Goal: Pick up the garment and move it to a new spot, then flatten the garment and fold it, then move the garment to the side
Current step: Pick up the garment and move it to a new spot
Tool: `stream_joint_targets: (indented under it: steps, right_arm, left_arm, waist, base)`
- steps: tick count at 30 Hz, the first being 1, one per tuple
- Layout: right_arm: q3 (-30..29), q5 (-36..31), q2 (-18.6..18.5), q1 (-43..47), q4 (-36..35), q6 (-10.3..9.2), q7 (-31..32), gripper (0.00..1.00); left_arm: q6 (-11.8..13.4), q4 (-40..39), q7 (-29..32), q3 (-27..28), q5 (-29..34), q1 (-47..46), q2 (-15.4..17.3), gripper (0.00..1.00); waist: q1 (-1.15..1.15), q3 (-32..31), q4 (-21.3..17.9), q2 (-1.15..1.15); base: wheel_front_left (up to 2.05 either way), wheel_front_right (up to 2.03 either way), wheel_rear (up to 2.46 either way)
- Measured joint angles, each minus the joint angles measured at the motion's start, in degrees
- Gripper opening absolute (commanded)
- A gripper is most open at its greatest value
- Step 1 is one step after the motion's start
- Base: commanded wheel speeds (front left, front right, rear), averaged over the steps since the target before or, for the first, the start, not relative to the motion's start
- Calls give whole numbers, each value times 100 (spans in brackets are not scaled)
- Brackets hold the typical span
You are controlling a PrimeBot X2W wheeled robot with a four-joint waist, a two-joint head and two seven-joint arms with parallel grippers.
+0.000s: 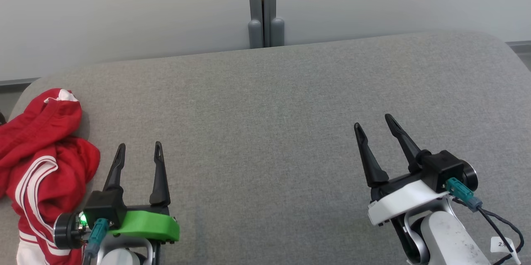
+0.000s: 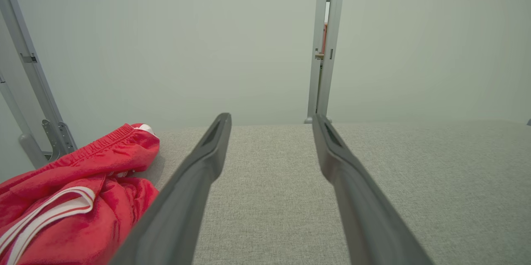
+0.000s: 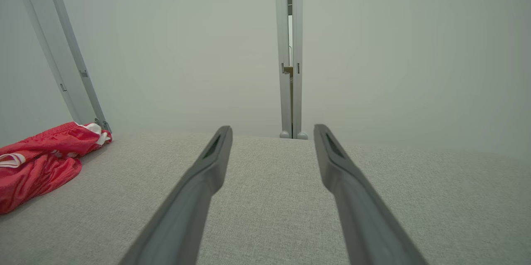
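You're sitting right at the start of this one. The red garment [image 1: 41, 161] is lying crumpled at the far left edge of the grey table [image 1: 269, 111], with nothing flattened or folded yet.

Your left gripper [image 1: 140, 147] is hovering just beside the heap with its fingers spread and nothing between them. I'm guessing that's the arm you're lining up for the grab, since the cloth is on its side. Your right gripper [image 1: 373, 122] is hanging well apart from the garment over bare table, also spread and empty. It's probably waiting for the flattening part.

Writing-wise you're not getting much. The garment is showing white stripes but no logo I can read. The little white tag [image 1: 500, 244] on the right arm's cable is carrying something like a "2", too small to be sure.
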Motion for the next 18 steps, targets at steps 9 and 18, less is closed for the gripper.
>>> stream_joint_targets:
  steps: [9, 18]
  right_arm:
    - [13, 25, -3, 13, -19, 0, -1, 100]
    - [147, 134, -10, 76, -35, 0, -1, 100]
  left_arm:
    - [10, 47, 0, 49, -32, -21, 2, 100]
    - [36, 113, 0, 124, -80, -55, 0, 100]
  waist:
    - [0, 13, 125, 0]
    - [0, 29, 668, 0]
  base:
    - [0, 0, 0]
    - [0, 0, 0]
